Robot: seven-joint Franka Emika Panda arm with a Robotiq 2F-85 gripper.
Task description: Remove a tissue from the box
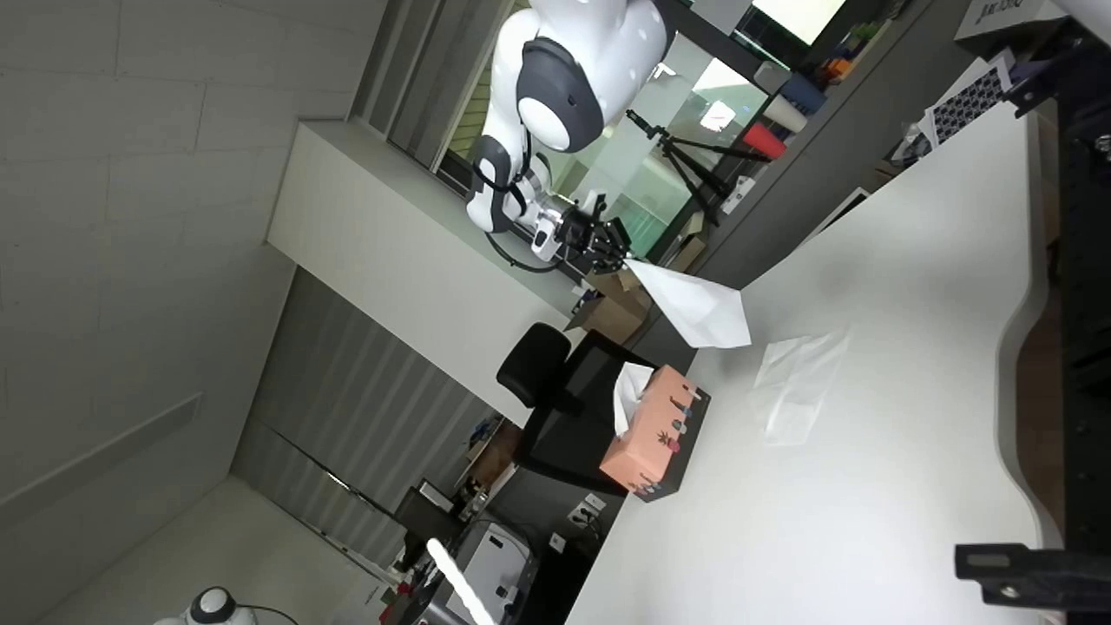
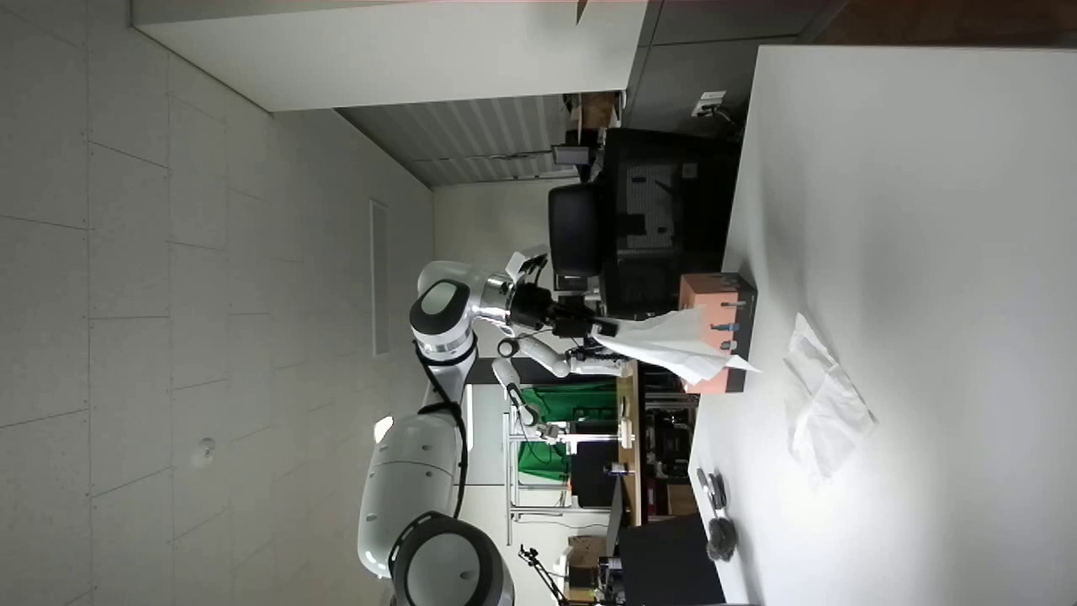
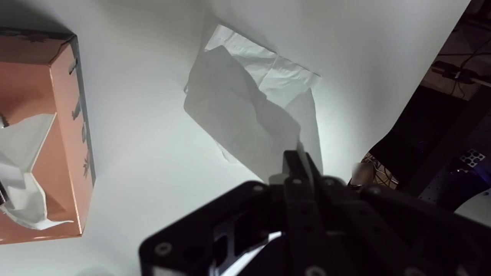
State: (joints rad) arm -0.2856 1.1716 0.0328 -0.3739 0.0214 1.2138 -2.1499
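Observation:
My gripper is shut on a white tissue, which hangs from the fingertips above the table; the gripper [image 1: 627, 259] and held tissue [image 1: 699, 304] show in an exterior view. In an exterior view the gripper [image 2: 602, 328] and held tissue [image 2: 665, 341] show in front of the box. In the wrist view the fingertips [image 3: 301, 157] pinch the held tissue [image 3: 241, 111]. The orange tissue box [image 1: 647, 434] stands on the table beside the gripper, at the left in the wrist view [image 3: 71, 142]. Another tissue [image 1: 629, 395] sticks out of its top, also in the wrist view [image 3: 23, 168].
A flat tissue [image 2: 829, 412] lies on the white table [image 2: 951, 252], partly behind the held tissue in the wrist view [image 3: 278, 78]. A black chair [image 1: 581, 417] stands beyond the table edge near the box. A dark metal bracket [image 1: 1033, 573] juts over the table's near side. Small dark items [image 2: 717, 513] lie near an edge.

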